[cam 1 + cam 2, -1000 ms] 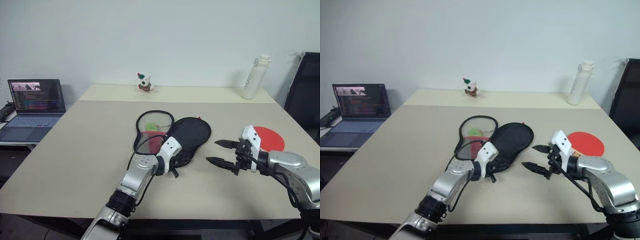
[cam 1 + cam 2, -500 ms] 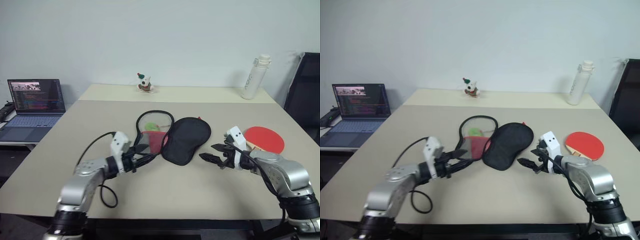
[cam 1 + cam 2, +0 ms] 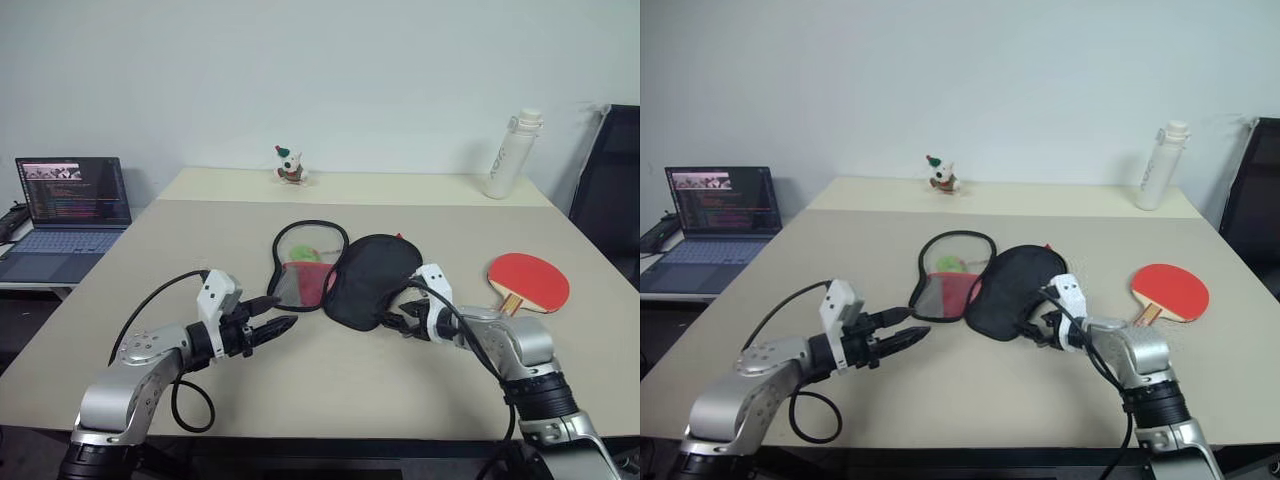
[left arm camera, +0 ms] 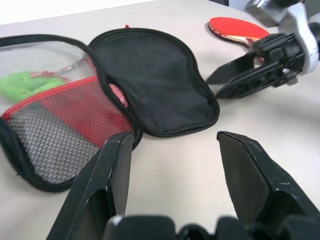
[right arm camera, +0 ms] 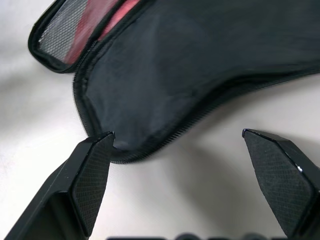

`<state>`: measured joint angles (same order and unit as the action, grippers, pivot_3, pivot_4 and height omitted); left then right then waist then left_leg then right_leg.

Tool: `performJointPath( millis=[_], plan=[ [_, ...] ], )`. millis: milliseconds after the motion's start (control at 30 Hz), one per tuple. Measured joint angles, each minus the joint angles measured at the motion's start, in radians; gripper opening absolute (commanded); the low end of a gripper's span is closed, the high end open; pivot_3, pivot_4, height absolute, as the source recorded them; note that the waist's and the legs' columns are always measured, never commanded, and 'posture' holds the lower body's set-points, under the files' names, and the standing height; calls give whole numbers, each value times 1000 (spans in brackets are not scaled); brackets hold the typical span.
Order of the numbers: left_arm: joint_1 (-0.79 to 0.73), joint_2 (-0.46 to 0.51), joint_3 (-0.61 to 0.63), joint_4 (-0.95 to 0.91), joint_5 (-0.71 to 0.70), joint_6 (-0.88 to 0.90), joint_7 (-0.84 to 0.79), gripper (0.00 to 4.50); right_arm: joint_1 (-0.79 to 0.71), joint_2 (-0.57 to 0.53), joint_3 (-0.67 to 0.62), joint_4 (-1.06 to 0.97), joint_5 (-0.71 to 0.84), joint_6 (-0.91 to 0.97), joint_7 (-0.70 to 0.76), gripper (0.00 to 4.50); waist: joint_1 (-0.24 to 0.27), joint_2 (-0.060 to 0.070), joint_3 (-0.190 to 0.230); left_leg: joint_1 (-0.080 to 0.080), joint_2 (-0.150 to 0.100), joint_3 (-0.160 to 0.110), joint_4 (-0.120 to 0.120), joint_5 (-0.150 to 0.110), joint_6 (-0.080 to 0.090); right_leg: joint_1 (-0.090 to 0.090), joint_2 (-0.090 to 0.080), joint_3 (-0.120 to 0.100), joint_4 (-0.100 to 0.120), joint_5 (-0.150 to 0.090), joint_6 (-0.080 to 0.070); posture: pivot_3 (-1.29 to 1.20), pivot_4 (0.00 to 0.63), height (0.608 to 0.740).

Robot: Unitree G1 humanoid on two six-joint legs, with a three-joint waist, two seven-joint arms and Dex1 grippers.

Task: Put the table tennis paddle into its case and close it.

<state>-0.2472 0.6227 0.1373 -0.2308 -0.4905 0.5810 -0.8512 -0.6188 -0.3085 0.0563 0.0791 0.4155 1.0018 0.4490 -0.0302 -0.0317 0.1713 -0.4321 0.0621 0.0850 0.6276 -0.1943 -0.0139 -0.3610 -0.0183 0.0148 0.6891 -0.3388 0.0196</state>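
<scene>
soft red-and-black paddle-shaped zip case [image 3: 340, 275] lies unzipped, spread flat mid-table: black lining flap right, mesh panel left. rigid red-faced table tennis paddle [image 3: 528, 278] with pale wooden handle lies right of case, well apart, untouched. right gripper [image 3: 392, 316] at case's near edge, jaws wide, holding nothing. left gripper [image 3: 272, 313] just near-left of case, jaws partly apart, empty. step judged: positioning case before loading. next move calls for gripping and lifting black flap with right gripper, then fetching paddle, sliding it inside, then zipping.

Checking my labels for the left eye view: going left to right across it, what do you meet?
Laptop → left gripper → case → right gripper → table tennis paddle
</scene>
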Motion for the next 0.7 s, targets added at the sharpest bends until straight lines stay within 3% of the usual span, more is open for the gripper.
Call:
performJointPath(
  millis=[167,300,333,600,700],
  plan=[
    [0,0,-16,-7,-1,3,13,2894,-45,78,12,84,-42,-72,-17,4500,-4,0,0,0,0,1,0,0,0,-2,0,1,2,0,0,0,150,740],
    [0,0,-17,-7,0,0,15,2938,-83,143,13,137,-65,-109,-44,3145,-3,0,0,-2,0,2,0,0,0,-7,0,2,5,0,0,0,150,740],
    [1,0,-17,-7,0,-1,15,2938,-85,147,12,141,-68,-110,-47,2949,-2,0,0,-3,0,2,0,0,0,-7,0,2,5,0,0,0,150,740],
    [35,0,-17,-7,7,-30,14,2938,-88,159,-49,141,-47,-31,-65,134,-2,0,0,-3,0,3,0,0,0,-8,0,2,7,0,0,0,150,740],
    [39,0,-19,-6,14,-47,15,2938,-89,156,-60,141,-39,10,-66,62,-2,0,0,-3,0,3,0,0,0,-9,0,2,7,0,0,0,150,740]
  ],
)
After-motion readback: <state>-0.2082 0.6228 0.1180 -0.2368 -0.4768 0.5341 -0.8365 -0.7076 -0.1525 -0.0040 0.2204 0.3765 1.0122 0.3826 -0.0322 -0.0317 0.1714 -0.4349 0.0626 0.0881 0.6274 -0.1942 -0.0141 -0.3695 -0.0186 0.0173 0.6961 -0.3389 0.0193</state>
